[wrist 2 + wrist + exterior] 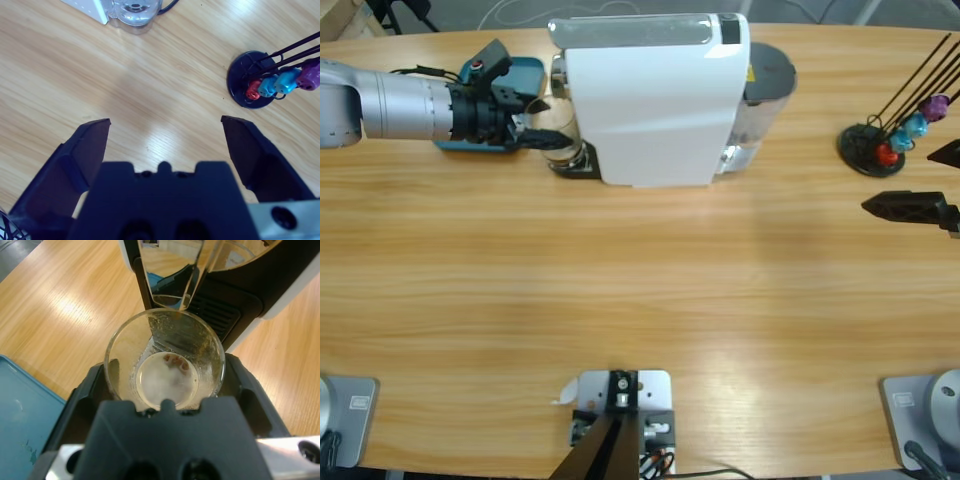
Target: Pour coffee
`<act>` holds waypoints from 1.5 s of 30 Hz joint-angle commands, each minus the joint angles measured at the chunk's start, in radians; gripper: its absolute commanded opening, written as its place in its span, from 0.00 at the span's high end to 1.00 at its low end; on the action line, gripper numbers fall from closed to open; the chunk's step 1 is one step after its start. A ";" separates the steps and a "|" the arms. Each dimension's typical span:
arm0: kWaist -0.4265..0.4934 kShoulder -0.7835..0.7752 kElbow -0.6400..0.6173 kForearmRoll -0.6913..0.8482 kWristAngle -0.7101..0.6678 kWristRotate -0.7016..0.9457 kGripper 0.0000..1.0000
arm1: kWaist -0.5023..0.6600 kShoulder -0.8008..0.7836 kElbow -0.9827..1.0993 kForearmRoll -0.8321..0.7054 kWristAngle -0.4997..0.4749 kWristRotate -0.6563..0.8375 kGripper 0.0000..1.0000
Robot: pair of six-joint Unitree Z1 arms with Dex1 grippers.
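While the left end effector (165,390) pinches the glass cup (165,360) at the upper left of the high view, the white coffee machine (655,100) stands right beside it. A shallow pale layer and small brown coffee (175,361) spots show inside. At the right edge, the right end effector (165,135) is spread wide and cut off.

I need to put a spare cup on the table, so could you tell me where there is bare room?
The broad wooden tabletop in front of the white coffee machine is bare. The stretch between the machine and the black capsule stand is free. It is crowded at the machine's spout, where the left gripper holds the glass cup by the blue tray.
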 commanded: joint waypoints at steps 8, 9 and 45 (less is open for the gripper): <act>0.041 0.038 0.041 -0.065 -0.054 -0.031 1.00 | 0.009 0.028 0.008 0.013 0.003 0.002 0.00; 0.049 0.032 0.043 -0.065 -0.056 -0.032 1.00 | 0.009 0.027 0.008 0.013 0.003 0.002 0.00; 0.237 0.157 -0.097 -0.157 0.334 -0.387 1.00 | 0.009 0.022 0.010 0.011 0.026 -0.008 0.00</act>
